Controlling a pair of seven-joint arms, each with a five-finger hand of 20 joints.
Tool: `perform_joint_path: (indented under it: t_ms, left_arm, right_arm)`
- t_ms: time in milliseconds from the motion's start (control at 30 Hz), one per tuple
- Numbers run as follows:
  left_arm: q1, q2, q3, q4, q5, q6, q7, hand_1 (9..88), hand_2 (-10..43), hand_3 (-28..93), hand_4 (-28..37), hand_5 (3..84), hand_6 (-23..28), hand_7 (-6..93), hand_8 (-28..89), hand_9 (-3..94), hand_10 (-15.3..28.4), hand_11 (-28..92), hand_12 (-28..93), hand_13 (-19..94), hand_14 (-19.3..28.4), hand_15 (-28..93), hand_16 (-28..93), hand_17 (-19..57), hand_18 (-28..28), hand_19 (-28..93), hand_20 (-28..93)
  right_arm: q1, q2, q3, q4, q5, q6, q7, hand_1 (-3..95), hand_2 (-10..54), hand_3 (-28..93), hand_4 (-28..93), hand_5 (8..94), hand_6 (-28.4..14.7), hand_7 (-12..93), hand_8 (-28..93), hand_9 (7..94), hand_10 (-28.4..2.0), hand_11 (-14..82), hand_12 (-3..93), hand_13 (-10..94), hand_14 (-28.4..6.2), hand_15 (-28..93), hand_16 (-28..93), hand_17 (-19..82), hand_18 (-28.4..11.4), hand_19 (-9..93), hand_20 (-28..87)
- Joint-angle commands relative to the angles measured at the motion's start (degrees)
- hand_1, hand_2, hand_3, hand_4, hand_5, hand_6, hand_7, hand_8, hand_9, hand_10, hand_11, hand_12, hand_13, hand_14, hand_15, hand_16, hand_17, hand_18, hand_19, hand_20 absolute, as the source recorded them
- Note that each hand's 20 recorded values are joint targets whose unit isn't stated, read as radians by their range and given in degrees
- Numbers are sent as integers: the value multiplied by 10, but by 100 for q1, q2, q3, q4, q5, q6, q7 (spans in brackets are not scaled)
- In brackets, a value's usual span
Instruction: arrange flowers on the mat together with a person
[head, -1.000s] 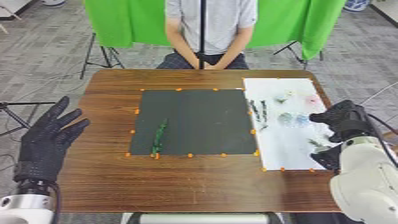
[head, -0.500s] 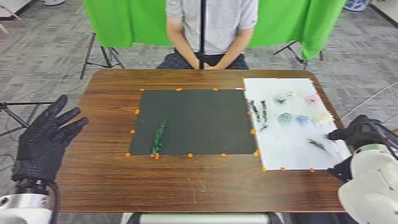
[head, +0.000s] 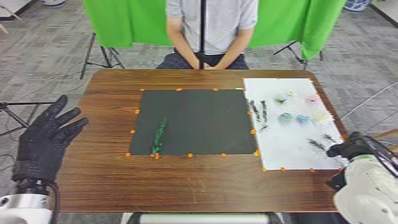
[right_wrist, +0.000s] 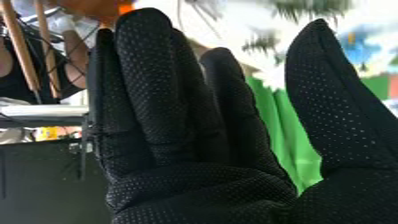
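Note:
In the head view, the dark mat (head: 197, 120) bears one green stem (head: 160, 136) near its left edge. On the white sheet (head: 286, 152) lie dark twigs (head: 264, 111), a pink flower (head: 312, 99), bluish-green and blue blooms (head: 285, 118), and green sprigs (head: 316, 144). My right hand (head: 354, 147) is over the sheet's lower right edge, beside the sprigs. My left hand (head: 43, 142) is open left of the table. In the right wrist view my right hand (right_wrist: 191, 135) is open, fingers straight, thumb apart, nothing between them; blurred green sprigs (right_wrist: 306, 7) lie beyond.
The brown table (head: 169, 185) surrounds the mat. Orange markers (head: 189, 155) line the mat and sheet edges. A person (head: 209, 30) sits across the table with hands together below its far edge. A dark vertical pole stands in front of the person.
My right hand has moved from over the sheet's right side down toward its lower right edge, uncovering blooms and sprigs. The left hand and the stem on the mat have stayed put.

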Motion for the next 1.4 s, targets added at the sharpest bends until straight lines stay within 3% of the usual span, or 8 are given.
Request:
perform_joint_path:
  t_ms: [33, 300, 433, 533, 633, 767, 1033, 1400]
  left_arm:
    - [-4, -137, 5, 28, 97, -37, -155, 205, 79, 745, -255, 296, 45, 108, -84, 291, 150, 188, 122, 211, 210, 406, -45, -95, 195, 373, 134]
    - [40, -110, 4, 21, 49, -8, -84, 206, 79, 745, -253, 298, 44, 111, -85, 291, 150, 188, 121, 210, 210, 408, -45, -95, 195, 373, 134]
    - [82, -60, 4, 20, -6, 24, -23, 206, 79, 744, -253, 298, 44, 111, -86, 291, 150, 188, 121, 210, 210, 408, -45, -95, 195, 373, 134]
    - [124, 24, 16, 15, -87, 64, 72, 207, 80, 744, -253, 298, 44, 111, -86, 291, 150, 188, 121, 210, 210, 407, -46, -96, 196, 373, 134]
    - [68, -21, 31, 22, -32, 36, -1, 206, 79, 745, -252, 297, 45, 109, -85, 291, 150, 187, 121, 210, 210, 407, -46, -95, 196, 374, 135]
    - [61, -13, 19, 27, -37, 36, -6, 206, 79, 745, -253, 297, 44, 108, -85, 291, 150, 186, 121, 210, 210, 408, -45, -95, 195, 374, 134]
    - [37, -116, -38, 26, 47, -14, -118, 206, 79, 750, -248, 298, 45, 108, -85, 291, 150, 186, 121, 210, 210, 408, -46, -95, 195, 373, 134]
    - [109, -48, -81, 23, -12, 15, -82, 210, 78, 753, -238, 298, 45, 109, -85, 290, 150, 185, 122, 210, 210, 408, -47, -95, 195, 373, 134]
  right_arm:
    - [433, 99, -552, 461, -59, 48, 19, 413, -58, 645, -185, 553, -43, 77, -100, 634, -196, 239, 164, 664, -161, 590, 113, 412, -248, 932, -234]
    - [580, 151, -882, 671, -221, 206, 106, 451, -68, 636, -190, 353, 2, -23, -79, 634, -165, 266, 159, 678, -134, 609, 114, 431, -230, 932, -229]
    - [474, 136, -804, 593, -289, 270, 82, 475, -76, 638, -202, 386, 41, -18, -83, 662, -149, 290, 158, 698, -114, 607, 118, 470, -194, 925, -230]
    - [406, 138, -749, 514, -392, 376, 84, 485, -82, 637, -205, 461, -13, 1, -85, 672, -143, 295, 155, 705, -107, 600, 125, 479, -185, 922, -237]
    - [494, 227, -846, 540, -354, 377, 159, 482, -86, 637, -204, 510, -33, 14, -86, 674, -145, 294, 155, 705, -108, 597, 126, 480, -183, 921, -240]
    - [689, 247, -989, 600, -266, 306, 149, 501, -92, 624, -211, 438, 64, 1, -81, 694, -136, 292, 164, 719, -104, 590, 125, 495, -177, 924, -248]
    - [779, 333, -1256, 606, -541, 472, 126, 636, -95, 526, -243, 765, 10, 188, -52, 894, -80, 143, 330, 819, -52, 528, 167, 529, -153, 931, -211]
    - [655, 363, -1177, 442, -977, 995, 76, 631, -95, 555, -272, 858, 4, 164, 26, 928, -83, 210, 269, 878, -44, 491, 194, 565, -148, 932, -155]
